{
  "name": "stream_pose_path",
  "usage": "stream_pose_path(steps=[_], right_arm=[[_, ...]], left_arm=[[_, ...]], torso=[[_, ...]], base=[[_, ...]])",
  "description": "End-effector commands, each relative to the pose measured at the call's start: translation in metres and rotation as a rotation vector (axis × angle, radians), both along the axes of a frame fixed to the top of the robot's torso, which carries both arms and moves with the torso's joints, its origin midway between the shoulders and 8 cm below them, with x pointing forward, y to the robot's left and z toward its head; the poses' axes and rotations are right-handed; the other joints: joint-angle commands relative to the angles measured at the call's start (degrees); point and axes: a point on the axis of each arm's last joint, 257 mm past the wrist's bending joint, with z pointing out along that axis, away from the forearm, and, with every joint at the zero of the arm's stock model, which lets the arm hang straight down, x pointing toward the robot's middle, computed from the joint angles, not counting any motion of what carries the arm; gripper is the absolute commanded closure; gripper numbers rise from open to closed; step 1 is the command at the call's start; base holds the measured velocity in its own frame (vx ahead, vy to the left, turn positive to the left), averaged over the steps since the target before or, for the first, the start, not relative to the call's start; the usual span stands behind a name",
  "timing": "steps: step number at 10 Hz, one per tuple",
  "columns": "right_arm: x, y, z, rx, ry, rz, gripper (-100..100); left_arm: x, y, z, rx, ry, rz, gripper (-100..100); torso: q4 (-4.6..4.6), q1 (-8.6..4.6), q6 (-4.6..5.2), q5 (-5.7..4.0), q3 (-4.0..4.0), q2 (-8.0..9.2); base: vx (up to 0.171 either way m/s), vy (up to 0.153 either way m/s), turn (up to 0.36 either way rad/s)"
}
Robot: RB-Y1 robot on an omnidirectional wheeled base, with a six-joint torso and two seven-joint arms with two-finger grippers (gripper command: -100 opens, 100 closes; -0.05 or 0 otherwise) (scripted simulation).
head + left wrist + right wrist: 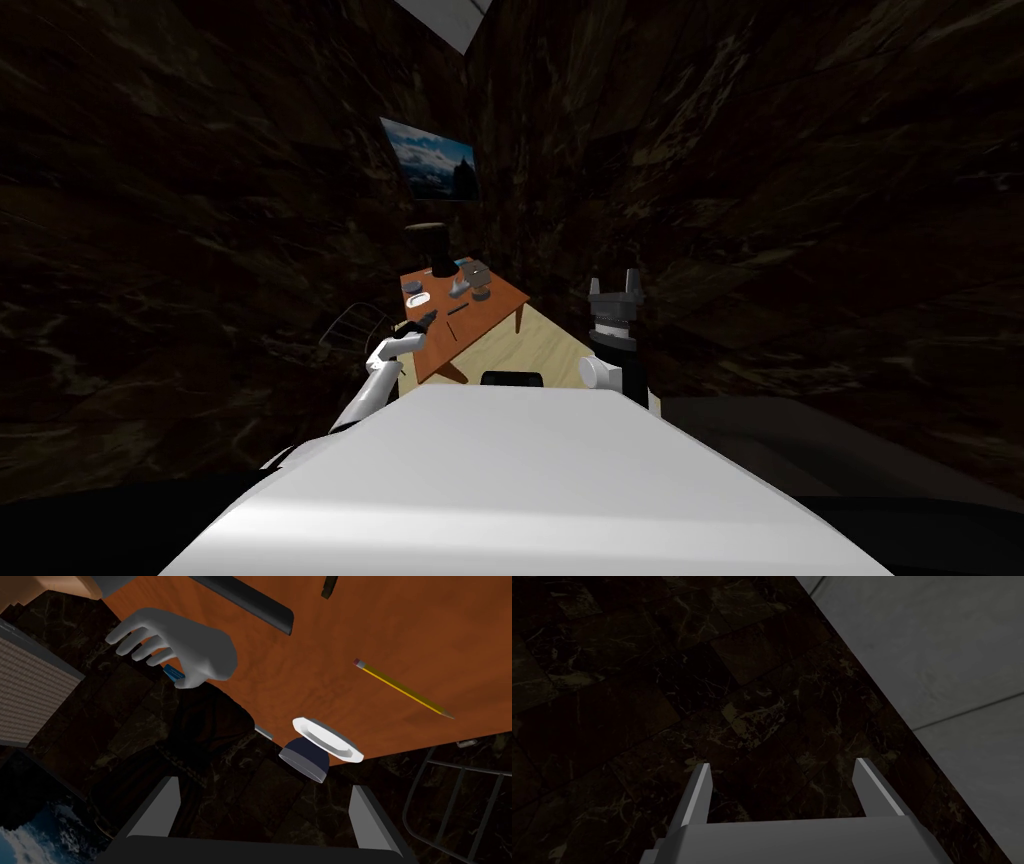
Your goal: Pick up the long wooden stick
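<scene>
Left wrist view: the left gripper (265,791) hovers near the edge of the reddish-brown table (320,661), its fingers spread wide with nothing between them. Just past the fingers, a white dish (325,737) touches a dark blue bowl (305,762) at the table's rim. Beyond these the yellow pencil (402,688) lies flat on the tabletop, apart from both. Farther off sits a white hand-shaped model (180,651). Head view: the right gripper (614,283) is raised beside the table, its fingers parted and empty.

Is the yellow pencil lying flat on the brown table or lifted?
Lying flat: yellow pencil rests on the brown table, clear of the open left gripper.
</scene>
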Motion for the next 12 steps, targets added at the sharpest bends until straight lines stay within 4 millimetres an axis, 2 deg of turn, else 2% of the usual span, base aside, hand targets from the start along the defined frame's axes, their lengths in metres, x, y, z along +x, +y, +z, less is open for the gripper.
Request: stream_pose_path(steps=[1, 6, 12], right_arm=[[0.0, 0.0, 0.0, 0.0, 0.0, 0.0, 0], [0.0, 0.0, 0.0, 0.0, 0.0, 0.0, 0], [0.0, 0.0, 0.0, 0.0, 0.0, 0.0, 0]], left_arm=[[-0.009, 0.007, -0.016, -0.009, 0.057, 0.014, -100], [-0.031, 0.023, -0.055, -0.043, 0.243, 0.046, -100], [-0.063, 0.027, -0.094, -0.096, 0.407, 0.072, -100]], torso=[[0.0, 0.0, 0.0, 0.0, 0.0, 0.0], [-0.01, -0.02, -0.05, 0.0, 0.0, -0.01], [-0.01, -0.03, -0.03, -0.01, -0.02, -0.03]], base=[[-0.001, 0.034, -0.096], [0.002, 0.031, -0.149], [0.005, 0.026, -0.102]])
